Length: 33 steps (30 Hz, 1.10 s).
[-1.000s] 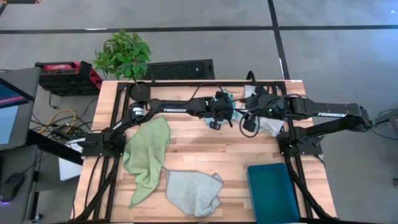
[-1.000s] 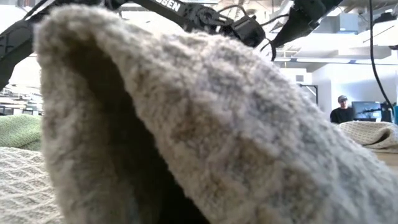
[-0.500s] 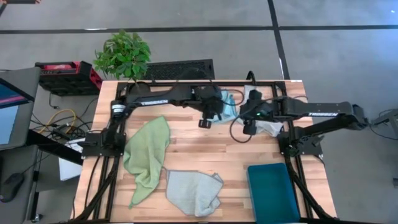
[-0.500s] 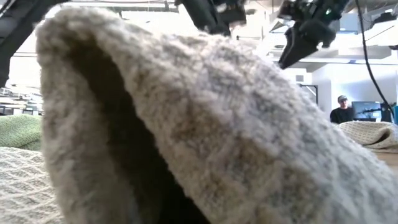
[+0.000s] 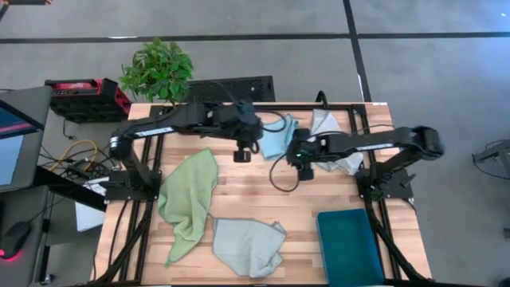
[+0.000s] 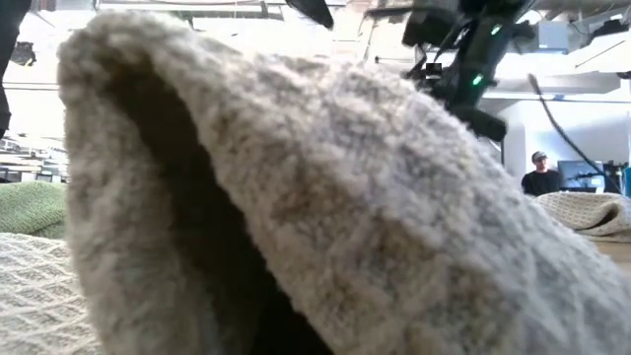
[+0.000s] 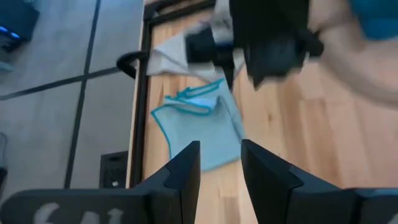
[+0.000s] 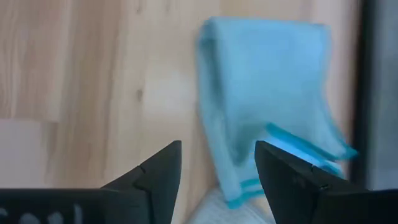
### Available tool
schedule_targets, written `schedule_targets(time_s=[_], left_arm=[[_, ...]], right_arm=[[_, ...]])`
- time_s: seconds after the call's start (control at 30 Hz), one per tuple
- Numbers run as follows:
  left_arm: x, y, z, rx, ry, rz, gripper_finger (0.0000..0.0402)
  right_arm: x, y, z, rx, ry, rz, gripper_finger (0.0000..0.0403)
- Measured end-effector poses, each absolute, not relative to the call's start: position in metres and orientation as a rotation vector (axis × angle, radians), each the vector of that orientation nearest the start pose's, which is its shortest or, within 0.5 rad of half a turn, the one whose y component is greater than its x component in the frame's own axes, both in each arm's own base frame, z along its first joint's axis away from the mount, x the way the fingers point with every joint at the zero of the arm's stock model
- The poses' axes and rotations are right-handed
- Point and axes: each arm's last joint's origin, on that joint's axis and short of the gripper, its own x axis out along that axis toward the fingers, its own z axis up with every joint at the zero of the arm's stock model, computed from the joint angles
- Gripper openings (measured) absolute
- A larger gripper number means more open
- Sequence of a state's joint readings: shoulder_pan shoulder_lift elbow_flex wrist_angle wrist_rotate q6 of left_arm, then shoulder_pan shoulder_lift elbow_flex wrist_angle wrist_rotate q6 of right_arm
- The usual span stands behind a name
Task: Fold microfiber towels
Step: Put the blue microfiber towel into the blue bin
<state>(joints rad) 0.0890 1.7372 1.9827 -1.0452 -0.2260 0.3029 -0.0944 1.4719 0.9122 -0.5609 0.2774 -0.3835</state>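
High view: A wooden desk [image 5: 263, 191] is seen from above. The left gripper [image 5: 241, 153] is positioned over the far middle of the desk, just beside a light blue towel [image 5: 275, 137] that lies flat on the wood. The right gripper [image 5: 304, 169] is positioned on the other side of that towel, near a pale grey towel [image 5: 335, 143] bunched at the far right edge. A light green towel [image 5: 188, 199] is draped loosely on the left half of the desk. A second pale grey towel [image 5: 249, 245] lies crumpled at the near edge, and a teal bin [image 5: 349, 245] stands to its right. A potted plant [image 5: 157, 72] is placed at the far left corner.

Low view: Most of the picture is filled by the pile of a grey towel [image 6: 325, 197] lying close to the lens. A strip of green towel [image 6: 30, 207] is visible at the left. Dark arm parts are seen above. A person [image 6: 540, 174] is seated in the room beyond.

Left wrist view: The left jaws are released, with nothing between the fingers [image 7: 185, 171]. The light blue towel [image 7: 199, 127] is seen ahead on the desk, with the other arm's wrist above it.

Right wrist view: The right jaws are about half open and empty, fingers [image 8: 155, 174] apart. The light blue towel [image 8: 261, 106] lies on the wood beyond them, untouched.
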Motion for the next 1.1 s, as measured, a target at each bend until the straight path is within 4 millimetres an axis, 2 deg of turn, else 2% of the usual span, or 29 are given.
schedule_targets(time_s=[0.17,0.3,0.37,0.43,0.6,1.1], left_arm=[[0.332,0.025,0.424,0.302,0.855,0.163,0.0109],[0.316,0.019,0.429,0.272,0.895,0.172,0.0109],[0.310,0.016,0.428,0.261,0.925,0.182,0.0109],[0.308,0.015,0.426,0.255,0.951,0.188,0.0109],[0.304,0.010,0.426,0.264,0.973,0.193,0.0109],[0.302,0.009,0.423,0.279,1.011,0.178,0.0109]], right_arm=[[0.291,-0.036,0.179,-0.450,1.213,-0.096,0.0228],[0.304,-0.039,0.173,-0.444,1.218,-0.102,0.0228],[0.304,-0.042,0.174,-0.440,1.220,-0.109,0.0228],[0.311,-0.044,0.176,-0.435,1.183,-0.125,0.0228],[0.311,-0.050,0.185,-0.404,1.160,-0.162,0.0228],[0.309,-0.049,0.183,-0.420,1.183,-0.123,0.0228]])
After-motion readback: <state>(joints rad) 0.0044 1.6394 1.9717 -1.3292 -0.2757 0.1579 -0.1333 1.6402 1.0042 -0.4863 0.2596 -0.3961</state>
